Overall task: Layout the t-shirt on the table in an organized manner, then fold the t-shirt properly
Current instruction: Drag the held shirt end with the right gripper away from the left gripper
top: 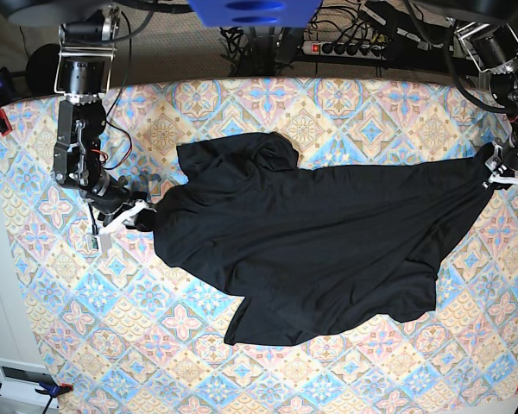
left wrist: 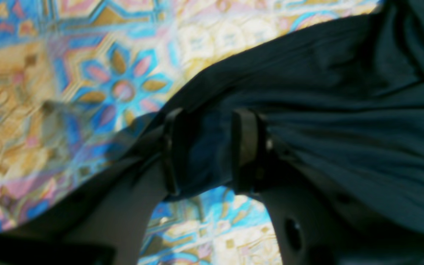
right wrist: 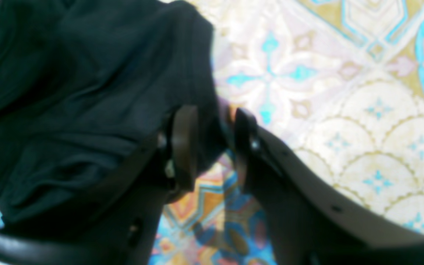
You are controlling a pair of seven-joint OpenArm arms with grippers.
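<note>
At both tools – t-shirt edge between blurred, parted jaws

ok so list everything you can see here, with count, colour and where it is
t-shirt: one, plain black, spread across the middle of the table, stretched out between the two arms
table: one, cloth of pastel blue, pink and cream floral tiles, fills most of the base view
power strip: one, dark with a red switch, behind the table's far edge among cables
clamps: at least one, red and black, at the table's edge
left gripper: one, dark, jaws parted with shirt fabric between them
right gripper: one, dark, jaws parted around the shirt's edge
</note>
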